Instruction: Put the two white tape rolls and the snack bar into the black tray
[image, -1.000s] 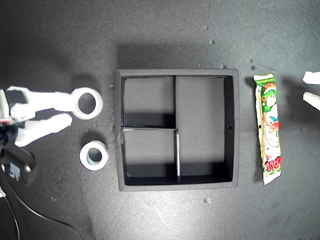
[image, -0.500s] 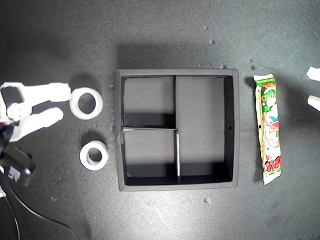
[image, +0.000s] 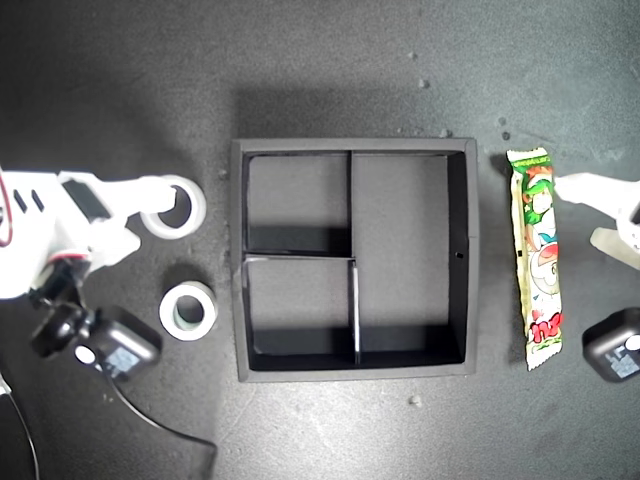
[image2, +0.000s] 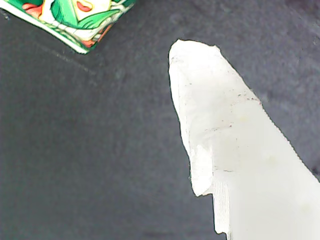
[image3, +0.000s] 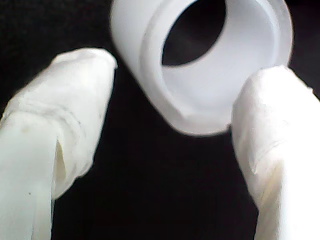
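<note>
Position of my second gripper (image: 150, 218): at the exterior view's left, jaws parted wide. One finger (image3: 272, 145) lay across the rim of the wider, thin-walled white tape roll (image: 175, 206) and reached over its open centre; the other finger (image3: 55, 135) stood outside the ring, apart from its wall. In the second wrist view the roll (image3: 210, 65) sat at the fingertips, touching one pad, with dark floor showing between the jaws. The roll rested on the dark matte tabletop (image: 330, 70).

The second white tape roll with a greyish inner core (image: 188, 310) lay just below the first in the exterior view, near the tray's outer wall, untouched.

The square matte black tray with low walls (image: 355, 372) stood at centre, its two small compartments and one long compartment holding nothing.

The long glossy green, white and red snack bar (image: 536, 258) lay beside the tray at the exterior view's right, parallel to its wall. My first gripper (image: 600, 212) stood just beside it, jaws parted, one tip close to the wrapper's upper end; whether it touched could not be told. The first wrist view showed a single finger (image2: 225, 140) over bare tabletop, with the wrapper's corner (image2: 75, 20) apart from it.
</note>
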